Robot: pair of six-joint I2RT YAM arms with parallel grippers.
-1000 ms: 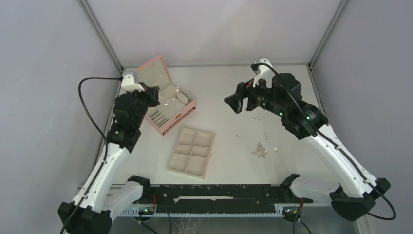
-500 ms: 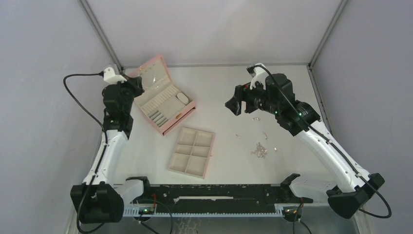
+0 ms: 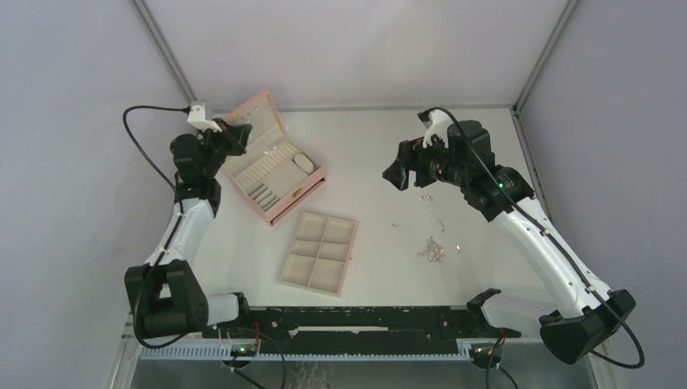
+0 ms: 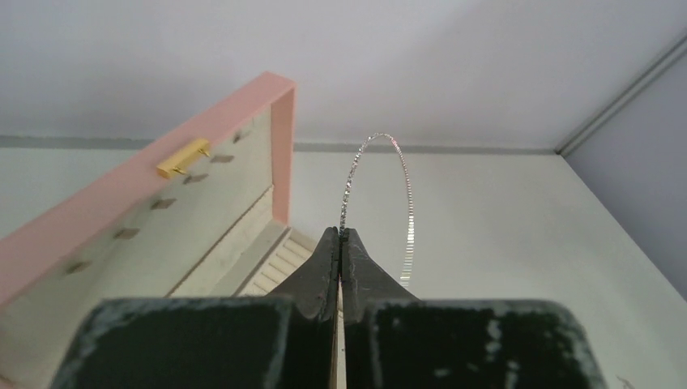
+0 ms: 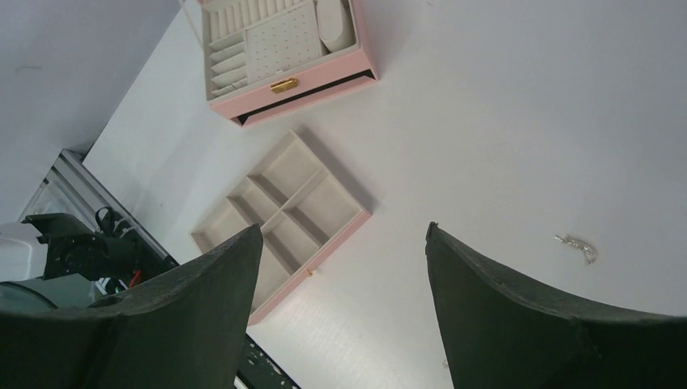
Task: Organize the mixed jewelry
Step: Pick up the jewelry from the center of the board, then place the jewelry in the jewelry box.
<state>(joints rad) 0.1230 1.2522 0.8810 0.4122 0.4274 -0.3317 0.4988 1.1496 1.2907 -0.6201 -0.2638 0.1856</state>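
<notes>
My left gripper [image 3: 240, 130] is shut on a thin silver chain necklace [image 4: 381, 143], which arcs up from the closed tips [image 4: 340, 233]. It is raised beside the open lid of the pink box [image 3: 258, 113]. My right gripper [image 3: 396, 173] is open and empty, raised over the middle of the table [image 5: 344, 228]. A small chain cluster [image 3: 432, 250] and a few tiny silver pieces [image 3: 424, 197] lie on the table below and right of it. One small piece shows in the right wrist view [image 5: 580, 246].
The pink jewelry box [image 3: 279, 174] stands open at the back left, with its drawer slot empty [image 5: 285, 87]. The beige six-compartment tray [image 3: 320, 253] lies in front of it [image 5: 283, 209]. A black rail runs along the near edge.
My left gripper has moved toward the back, beside the box's lid, holding the chain. My right gripper has shifted slightly right.
</notes>
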